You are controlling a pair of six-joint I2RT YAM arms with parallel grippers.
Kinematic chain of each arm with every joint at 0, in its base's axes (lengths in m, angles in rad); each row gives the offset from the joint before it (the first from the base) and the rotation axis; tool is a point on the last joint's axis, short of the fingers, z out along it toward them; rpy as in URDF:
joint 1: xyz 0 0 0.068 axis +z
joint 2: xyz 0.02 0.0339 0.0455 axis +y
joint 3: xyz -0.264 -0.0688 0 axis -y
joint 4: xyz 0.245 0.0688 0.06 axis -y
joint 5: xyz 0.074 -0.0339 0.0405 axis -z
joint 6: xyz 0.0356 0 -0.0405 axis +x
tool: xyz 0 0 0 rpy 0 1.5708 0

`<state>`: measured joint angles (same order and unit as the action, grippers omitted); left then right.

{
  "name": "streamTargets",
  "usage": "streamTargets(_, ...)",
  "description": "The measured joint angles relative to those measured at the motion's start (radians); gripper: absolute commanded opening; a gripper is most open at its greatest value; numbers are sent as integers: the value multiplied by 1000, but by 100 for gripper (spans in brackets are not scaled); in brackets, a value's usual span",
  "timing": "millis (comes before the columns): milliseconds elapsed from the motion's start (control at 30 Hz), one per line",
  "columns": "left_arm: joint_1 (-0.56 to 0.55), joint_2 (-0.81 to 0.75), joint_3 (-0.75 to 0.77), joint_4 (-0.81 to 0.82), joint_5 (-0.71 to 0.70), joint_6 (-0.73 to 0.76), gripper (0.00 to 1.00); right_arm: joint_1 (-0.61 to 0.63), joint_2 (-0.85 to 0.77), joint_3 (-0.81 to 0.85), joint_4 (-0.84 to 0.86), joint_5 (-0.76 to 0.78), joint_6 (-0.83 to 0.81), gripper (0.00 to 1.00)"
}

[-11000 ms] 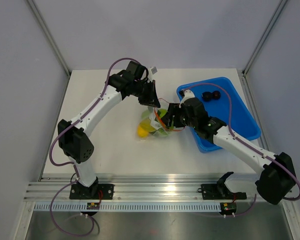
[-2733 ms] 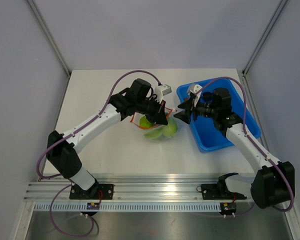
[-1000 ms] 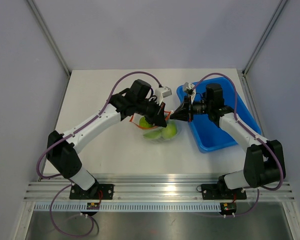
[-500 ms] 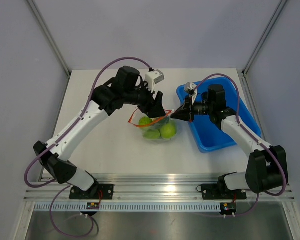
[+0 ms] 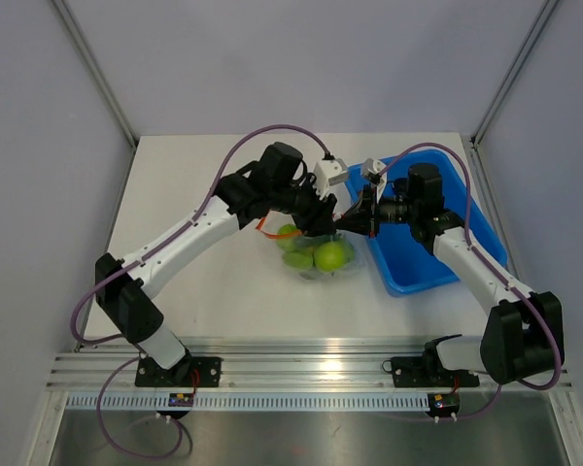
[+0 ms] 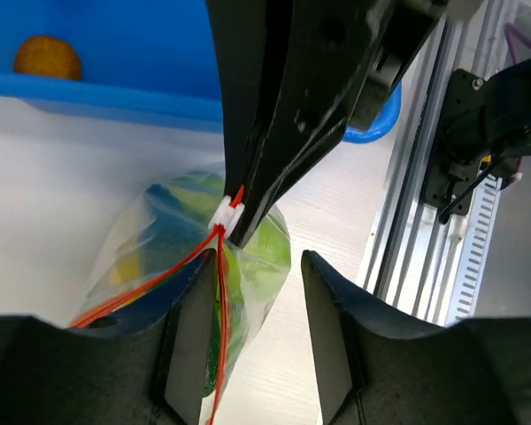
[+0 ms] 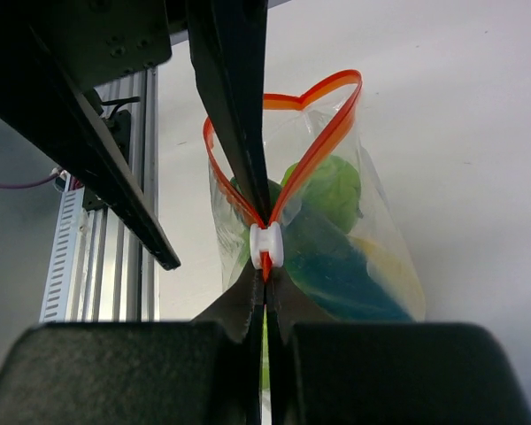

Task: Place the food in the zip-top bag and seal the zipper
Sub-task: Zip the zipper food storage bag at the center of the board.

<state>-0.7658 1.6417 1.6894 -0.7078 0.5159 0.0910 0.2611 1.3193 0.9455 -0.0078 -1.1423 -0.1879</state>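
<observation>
Above the bag (image 5: pixel 316 256) there is little room. The left gripper (image 5: pixel 321 223) and right gripper (image 5: pixel 346 223) meet tip to tip over its mouth, and the zipper (image 7: pixel 323 142) runs between the left one's spread jaws. The tray (image 5: pixel 447 248) wall stands just right of the bag. Bare table (image 5: pixel 194 184) lies to the bag's left, and more lies between the bag and the rail (image 5: pixel 301 369).

White table (image 5: pixel 165 175), pale grey-lilac walls (image 5: pixel 301 58), aluminium corner posts (image 5: pixel 96 76), slotted metal rail (image 5: pixel 311 374) along near edge
</observation>
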Motion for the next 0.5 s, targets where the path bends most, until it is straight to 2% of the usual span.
streamTargets(167,1,-75,-185,134,39,77,42,0,0,0,-26,-1,-2,0)
streamTargets(500,6,-71,-126,187,126,171,41,0,0,0,-43,-3,-3,0)
